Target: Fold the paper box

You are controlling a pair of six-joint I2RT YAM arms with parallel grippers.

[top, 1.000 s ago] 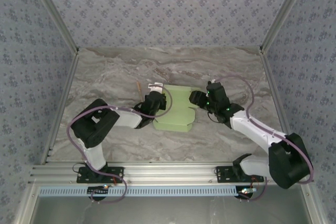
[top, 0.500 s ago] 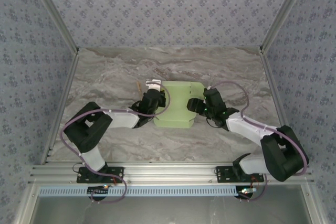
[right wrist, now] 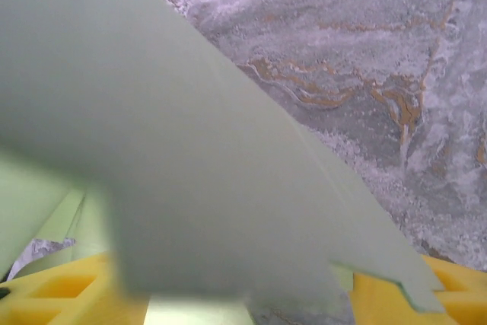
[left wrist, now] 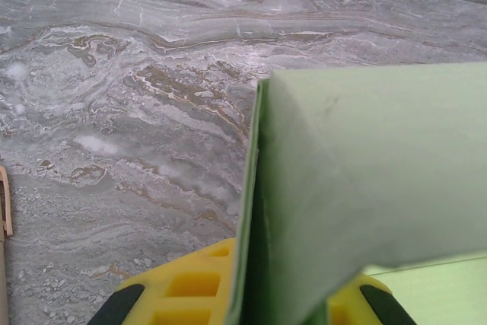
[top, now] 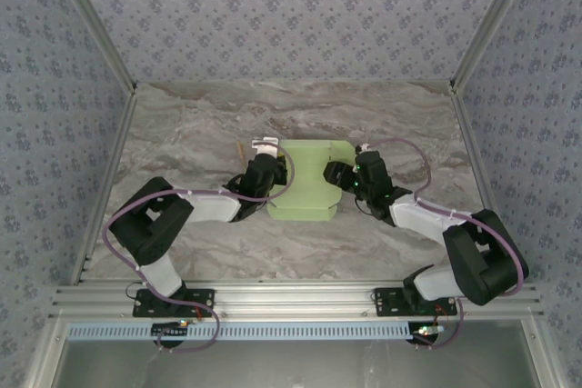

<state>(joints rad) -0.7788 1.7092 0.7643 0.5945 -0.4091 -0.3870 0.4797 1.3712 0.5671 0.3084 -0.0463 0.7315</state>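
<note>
The fold looks barely under way. From above, the paper box [top: 309, 184] is a mostly flat light-green sheet at the middle of the tabletop [top: 200, 124], with rounded tabs along its 12 o'clock edge and what may be a turned-up strip along its 6 o'clock edge. No closed box shape shows. The side walls, end flaps and tabs all seem yet to be brought together.

The left fingers [left wrist: 205, 310] sit at the sheet's 9 o'clock edge, pressed together on a flap that stands up steeply between them, so that side is being raised. The right fingers [right wrist: 84, 310] sit at the 3 o'clock edge, spread wide. A blurred green flap slopes across the gap between them, and I cannot tell whether either touches it.

A thin tan stick [top: 239, 149] lies on the tabletop at about 10 o'clock from the sheet, just beyond the left fingers.
</note>
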